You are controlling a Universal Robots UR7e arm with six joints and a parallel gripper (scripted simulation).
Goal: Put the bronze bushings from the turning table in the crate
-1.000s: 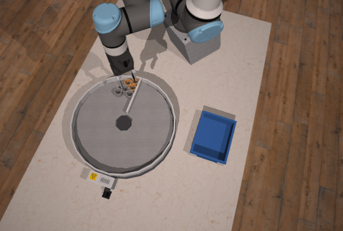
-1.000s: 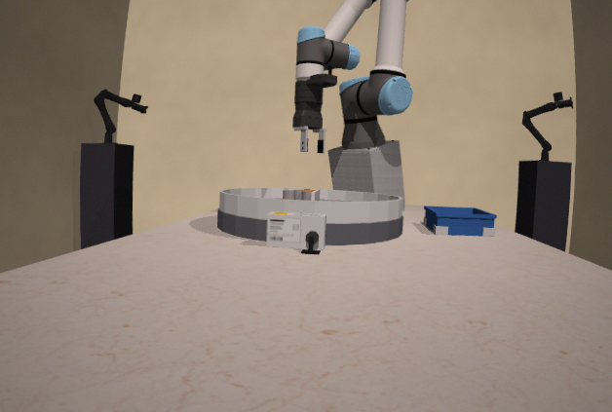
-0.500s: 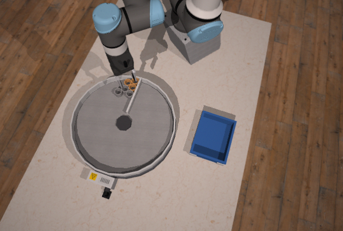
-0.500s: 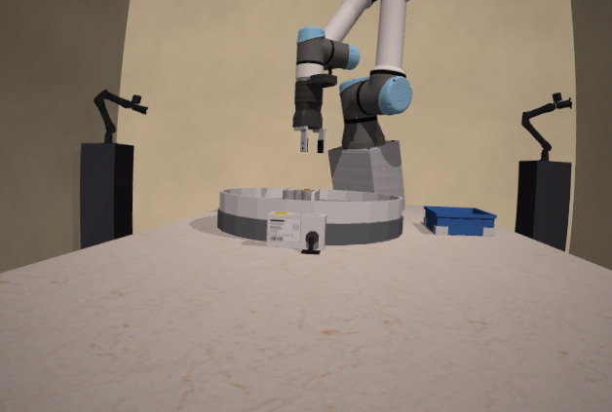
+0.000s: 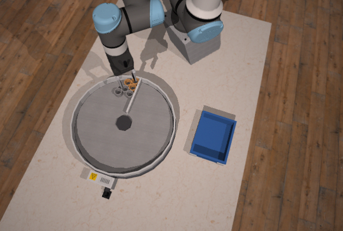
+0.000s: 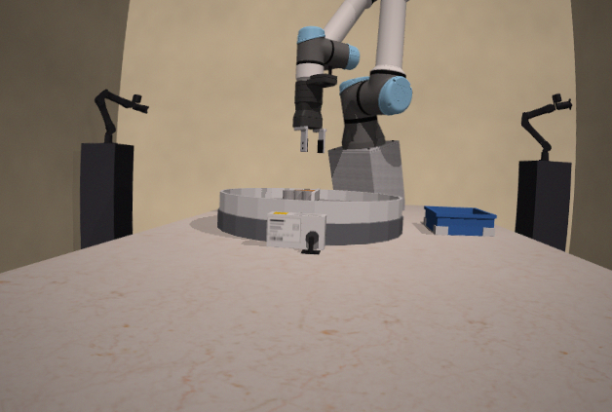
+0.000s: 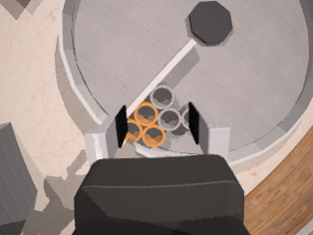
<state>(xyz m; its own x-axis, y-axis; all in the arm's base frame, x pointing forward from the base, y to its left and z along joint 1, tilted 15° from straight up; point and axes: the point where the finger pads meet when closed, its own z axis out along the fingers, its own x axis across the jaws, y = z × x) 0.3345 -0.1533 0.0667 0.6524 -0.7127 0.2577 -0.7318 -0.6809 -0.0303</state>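
I'm holding the gripper [image 6: 312, 145] high above the turning table [image 6: 346, 208], fingers spread as wide as they go and gripping nothing. Wrist view is looking straight down between the two pads [image 7: 121, 125].

The bushings are sitting packed in one clump at the arm-side edge of the disc, jammed against the white divider bar [image 5: 132, 96] that runs out from the dark hub [image 5: 123, 123]. All are standing upright, bores facing up, so the long axis is vertical and I'm judging a straight descent is what's called for.

What matters: in the wrist view the bronze bushings [image 7: 145, 124] are lying toward the left pad, not centred between the pads; the steel bushings [image 7: 168, 110] are filling the middle and the right side. Bronze and steel are touching, or nearly so. I'm counting three bronze rings; the steel count I can't settle, as the right finger is covering part of that side.

The crate [image 5: 213, 135] is sitting well apart on the mat, off to the side of the turning table, holding no bushings.

I'm reckoning a sideways shift toward the bronze side is needed before dropping.
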